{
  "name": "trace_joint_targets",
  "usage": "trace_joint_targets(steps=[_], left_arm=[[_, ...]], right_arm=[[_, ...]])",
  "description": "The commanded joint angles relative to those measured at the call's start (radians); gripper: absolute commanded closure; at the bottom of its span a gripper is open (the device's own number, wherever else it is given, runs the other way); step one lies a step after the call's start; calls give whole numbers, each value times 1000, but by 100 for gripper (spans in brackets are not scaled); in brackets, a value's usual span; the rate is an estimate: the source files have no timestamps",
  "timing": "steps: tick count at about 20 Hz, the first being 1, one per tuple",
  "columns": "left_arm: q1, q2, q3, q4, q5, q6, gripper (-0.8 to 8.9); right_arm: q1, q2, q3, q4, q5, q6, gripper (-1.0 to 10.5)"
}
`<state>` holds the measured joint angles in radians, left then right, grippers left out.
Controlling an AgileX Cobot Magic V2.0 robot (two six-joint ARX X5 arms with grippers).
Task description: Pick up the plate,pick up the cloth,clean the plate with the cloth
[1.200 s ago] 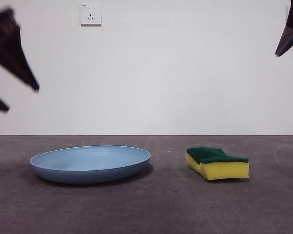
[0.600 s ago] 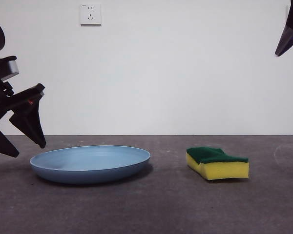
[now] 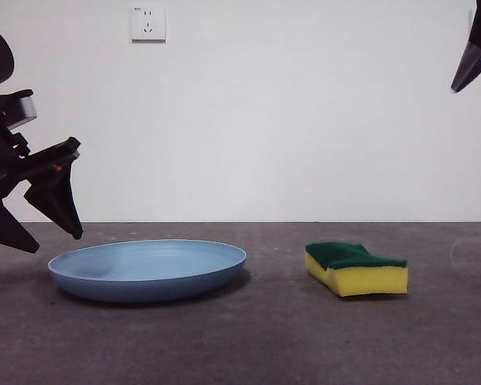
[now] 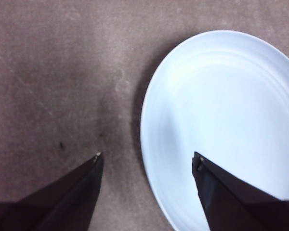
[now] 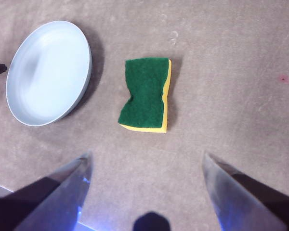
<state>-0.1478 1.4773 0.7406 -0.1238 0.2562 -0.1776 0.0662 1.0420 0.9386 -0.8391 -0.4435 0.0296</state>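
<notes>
A: Since a second ago, the left gripper point(image 3: 52, 241) has dropped from high at the side down to the plate's edge; over the last half second it has barely shifted, and the plate point(image 3: 148, 269) and sponge point(image 3: 357, 269) have not budged.

B: How does the claw stand?

A: Partly open, holding nothing. In its wrist view the left gripper point(image 4: 147, 156) straddles the rim: one jaw is over the bare table point(image 4: 53, 72), the other over the plate point(image 4: 221, 115). From the front, the tips hang just above the rim, not touching.

B: And outward from there?

A: The plate lies flat on the table point(image 3: 264, 345), with the sponge well apart beside it, green face up. The right gripper point(image 5: 147, 161) waits high above the sponge point(image 5: 145, 94), spread wide and also empty; in the front view only its dark tip point(image 3: 471, 64) shows at the top corner. From up there the plate point(image 5: 48, 72) and sponge sit side by side, apart.

B: What could go wrong?

A: My guess: the rim is low and slopes outward, so if the outer jaw comes down short of the table it may close on the rim's top and skid off. If it lands on the rim, it could tip or push the plate toward the sponge. A thin pinch on smooth plastic may also let the plate swing or slip once lifted.
</notes>
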Motion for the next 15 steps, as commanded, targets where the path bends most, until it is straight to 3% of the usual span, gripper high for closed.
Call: trace_joint_targets(steps=[1,6,10,15], left_arm=[[-4,6,2,19,0,-14,501],[-4,43,69,-17,0,-14,500],[-23,140,179,-128,-18,-1,499],[-56,204,191,-131,-47,5,499]], right_arm=[[2,1,3,2,-3,6,568],[2,1,3,-1,-3,6,568],[2,1,3,-4,-3,6,568],[2,2,3,-4,-3,6,568]])
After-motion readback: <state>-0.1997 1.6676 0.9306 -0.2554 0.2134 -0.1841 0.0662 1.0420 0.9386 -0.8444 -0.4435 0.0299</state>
